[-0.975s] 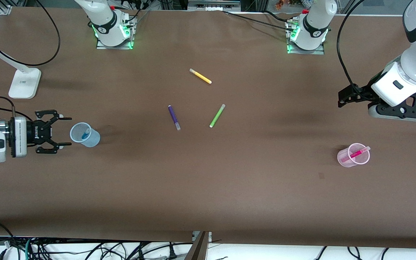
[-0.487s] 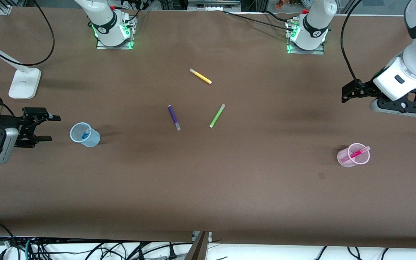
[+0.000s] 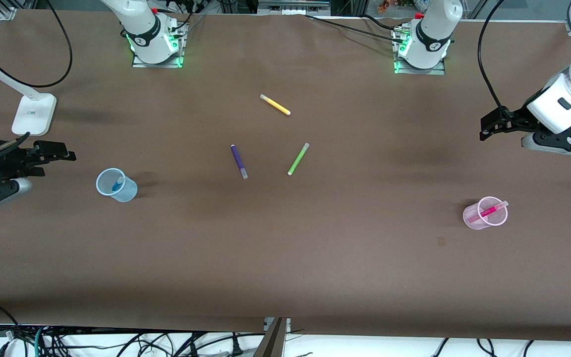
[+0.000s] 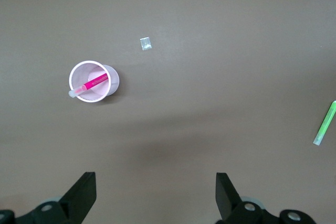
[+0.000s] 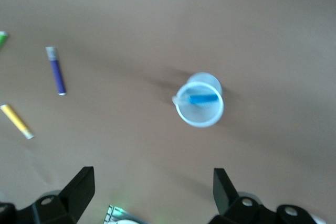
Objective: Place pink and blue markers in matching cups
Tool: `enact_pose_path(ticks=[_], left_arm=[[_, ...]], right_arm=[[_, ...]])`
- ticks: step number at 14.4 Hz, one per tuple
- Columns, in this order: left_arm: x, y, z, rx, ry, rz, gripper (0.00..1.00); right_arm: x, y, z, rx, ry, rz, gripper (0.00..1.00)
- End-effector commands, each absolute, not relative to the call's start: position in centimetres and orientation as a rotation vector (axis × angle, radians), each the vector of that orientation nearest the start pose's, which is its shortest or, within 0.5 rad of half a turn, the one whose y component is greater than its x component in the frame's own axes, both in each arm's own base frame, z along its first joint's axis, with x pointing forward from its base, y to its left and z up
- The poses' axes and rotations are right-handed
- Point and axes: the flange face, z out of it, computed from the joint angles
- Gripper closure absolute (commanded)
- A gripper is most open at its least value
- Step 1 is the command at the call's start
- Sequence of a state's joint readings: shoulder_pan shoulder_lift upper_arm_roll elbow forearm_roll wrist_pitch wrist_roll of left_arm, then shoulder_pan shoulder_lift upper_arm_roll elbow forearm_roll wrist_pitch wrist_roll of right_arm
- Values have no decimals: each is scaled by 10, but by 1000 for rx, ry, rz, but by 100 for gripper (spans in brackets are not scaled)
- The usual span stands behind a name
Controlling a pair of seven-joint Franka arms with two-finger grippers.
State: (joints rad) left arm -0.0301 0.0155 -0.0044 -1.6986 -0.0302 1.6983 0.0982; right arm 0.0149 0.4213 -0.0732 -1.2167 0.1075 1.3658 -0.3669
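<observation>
The blue marker (image 3: pixel 117 184) stands inside the pale blue cup (image 3: pixel 126 191) toward the right arm's end of the table; both show in the right wrist view, marker (image 5: pixel 203 98) in cup (image 5: pixel 200 120). The pink marker (image 3: pixel 488 211) leans inside the pale pink cup (image 3: pixel 474 219) toward the left arm's end; in the left wrist view the marker (image 4: pixel 95 83) lies in the cup (image 4: pixel 112 82). My right gripper (image 3: pixel 55 158) is open and empty, raised beside the blue cup. My left gripper (image 3: pixel 488 128) is open and empty, raised at the left arm's end, apart from the pink cup.
A dark purple pen (image 3: pixel 239 161), a lime green pen (image 3: pixel 298 158) and a yellow pen (image 3: pixel 275 104) lie loose mid-table. A white lamp base (image 3: pixel 33 115) stands near the right arm's end. A small paper scrap (image 3: pixel 440 241) lies near the pink cup.
Both arms have drawn back, the right one also up: the right gripper has moved away from the blue cup toward the table's end, the left gripper farther from the pink cup. Cups and markers have not moved.
</observation>
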Motion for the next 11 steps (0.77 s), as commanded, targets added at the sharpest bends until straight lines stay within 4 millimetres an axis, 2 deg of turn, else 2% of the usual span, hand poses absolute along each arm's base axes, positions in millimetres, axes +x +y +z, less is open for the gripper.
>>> enact_pose_path(ticks=[1,3,6,8,11], left_arm=[[559,-6,570,-3142,265,-4,0],[559,-9,570,-3142,273,-4,0],[558,-18,570,-3141,275,-1,0],[558,-21,570,-3141,282,-1,0],[558,-21,570,-3141,282,1,0]], right_arm=[[615,12,540,-3071,-310,419,0],[586,27,557,-3112,-201,399,0],[550,25,571,-3129,-221,242,0],[532,22,601,-3138,-203,165,0],[520,21,610,-3133,-214,227,0]])
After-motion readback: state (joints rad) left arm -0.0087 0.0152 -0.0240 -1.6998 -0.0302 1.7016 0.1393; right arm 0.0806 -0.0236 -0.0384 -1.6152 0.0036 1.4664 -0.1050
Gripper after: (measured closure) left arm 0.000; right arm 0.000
